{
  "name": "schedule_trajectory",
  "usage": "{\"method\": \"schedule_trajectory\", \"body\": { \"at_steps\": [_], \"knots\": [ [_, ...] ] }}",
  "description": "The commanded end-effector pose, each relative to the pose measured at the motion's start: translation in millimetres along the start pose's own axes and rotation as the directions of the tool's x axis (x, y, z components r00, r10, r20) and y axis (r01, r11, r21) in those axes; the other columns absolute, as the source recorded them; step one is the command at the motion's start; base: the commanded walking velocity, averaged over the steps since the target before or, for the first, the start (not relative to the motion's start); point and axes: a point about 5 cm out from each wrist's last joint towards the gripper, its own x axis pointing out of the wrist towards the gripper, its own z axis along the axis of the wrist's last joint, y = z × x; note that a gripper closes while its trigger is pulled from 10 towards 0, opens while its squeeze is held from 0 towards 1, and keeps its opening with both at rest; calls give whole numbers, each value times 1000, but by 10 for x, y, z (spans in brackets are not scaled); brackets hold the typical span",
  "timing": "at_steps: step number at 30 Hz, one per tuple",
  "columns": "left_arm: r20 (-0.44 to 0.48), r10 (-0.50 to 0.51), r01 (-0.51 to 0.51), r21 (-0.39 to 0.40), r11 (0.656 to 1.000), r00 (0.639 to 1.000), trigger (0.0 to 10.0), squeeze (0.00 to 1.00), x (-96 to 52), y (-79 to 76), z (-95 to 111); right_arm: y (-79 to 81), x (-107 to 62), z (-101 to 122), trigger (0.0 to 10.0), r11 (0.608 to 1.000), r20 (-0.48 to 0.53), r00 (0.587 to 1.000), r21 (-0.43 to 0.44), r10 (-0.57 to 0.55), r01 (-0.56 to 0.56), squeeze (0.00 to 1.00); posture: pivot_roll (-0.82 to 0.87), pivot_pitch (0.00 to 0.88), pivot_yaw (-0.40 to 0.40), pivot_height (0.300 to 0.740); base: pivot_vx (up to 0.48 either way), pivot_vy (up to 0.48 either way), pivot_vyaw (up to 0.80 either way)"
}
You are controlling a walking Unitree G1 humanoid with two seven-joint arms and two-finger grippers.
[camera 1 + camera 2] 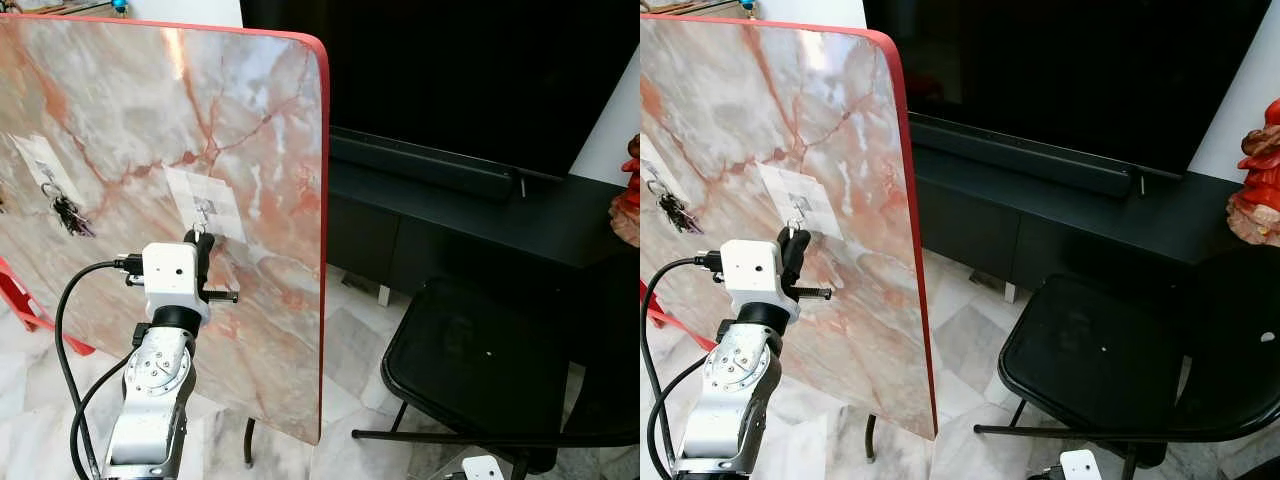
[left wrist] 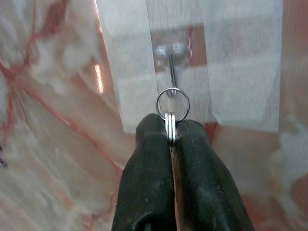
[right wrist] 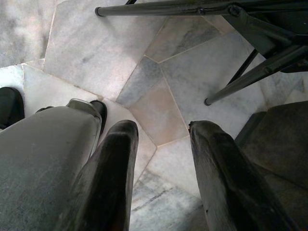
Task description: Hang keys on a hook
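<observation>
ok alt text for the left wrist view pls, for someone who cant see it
The left gripper pinches a silver key ring between its two black fingers, the ring held up against the thin metal hook. The hook sits on a clear adhesive patch stuck to a pink and white marbled board veined in red.

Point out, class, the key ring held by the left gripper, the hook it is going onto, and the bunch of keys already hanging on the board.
key ring (image 2: 172, 103): left wrist view, upper loop.
hook (image 2: 172, 67): left wrist view, metal shaft.
bunch of keys (image 1: 70, 216): left eye view, dark cluster's middle.
left gripper (image 2: 171, 137): left wrist view, between fingertips.
</observation>
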Motion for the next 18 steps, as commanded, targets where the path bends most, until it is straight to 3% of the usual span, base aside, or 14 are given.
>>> {"method": "schedule_trajectory", "body": {
  "at_steps": [1,18],
  "knots": [
    [-12,10,-10,-6,1000,1000,10000,0,8,4,0,-10,-1,-8,10000,1000,-5,1000,-4,-1,1,0,2,0,-18,708,0,0,0],
    [18,13,-13,-9,1000,1000,10000,0,80,-16,77,-9,-1,-5,10000,1000,-5,1000,-6,1,-1,0,3,0,-19,708,0,0,0]
  ]
}}
